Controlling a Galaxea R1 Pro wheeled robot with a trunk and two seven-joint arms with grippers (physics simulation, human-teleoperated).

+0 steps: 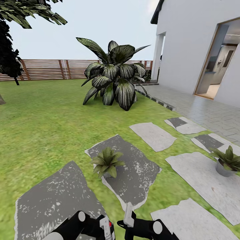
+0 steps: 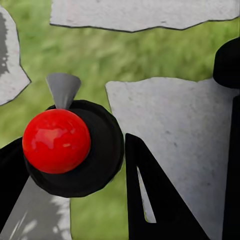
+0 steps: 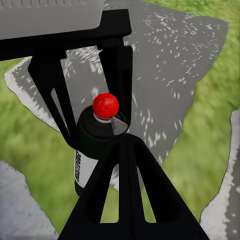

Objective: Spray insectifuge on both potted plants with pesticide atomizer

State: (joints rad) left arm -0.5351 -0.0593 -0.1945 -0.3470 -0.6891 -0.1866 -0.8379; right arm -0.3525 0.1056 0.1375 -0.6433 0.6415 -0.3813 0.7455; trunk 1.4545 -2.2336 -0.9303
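Head view, garden lawn point(image 1: 43, 126). Two potted plants on stepping stones: one rosette point(image 1: 107, 162) on the dark grey stone point(image 1: 133, 173) straight ahead, the other point(image 1: 228, 160) on a pale stone point(image 1: 203, 176) at the right edge. Big striped-leaf plant point(image 1: 115, 80) stands further back, brown slatted fence point(image 1: 50, 69) behind it, white house wall point(image 1: 193, 43) and open doorway point(image 1: 220, 63) to the right.

Both arms low at the bottom edge of the head view. Left gripper point(image 1: 106, 230) holds the pesticide atomizer point(image 1: 106, 226); only its red ball shows there. Right gripper point(image 1: 128, 218) sits just beside it, its pale housing pointing up toward the dark stone; cannot tell whether its fingers are apart or together.

Right wrist view: atomizer point(image 3: 95, 145) upright, red cap ball point(image 3: 105, 105) on top, white label below, dark body pinched between the left gripper's black fingers point(image 3: 117, 65), one either side.

Left wrist view: red ball point(image 2: 56, 141) and black collar close up, grey nozzle point(image 2: 63, 89) pointing away over grass, black finger point(image 2: 155, 200) beside the bottle.
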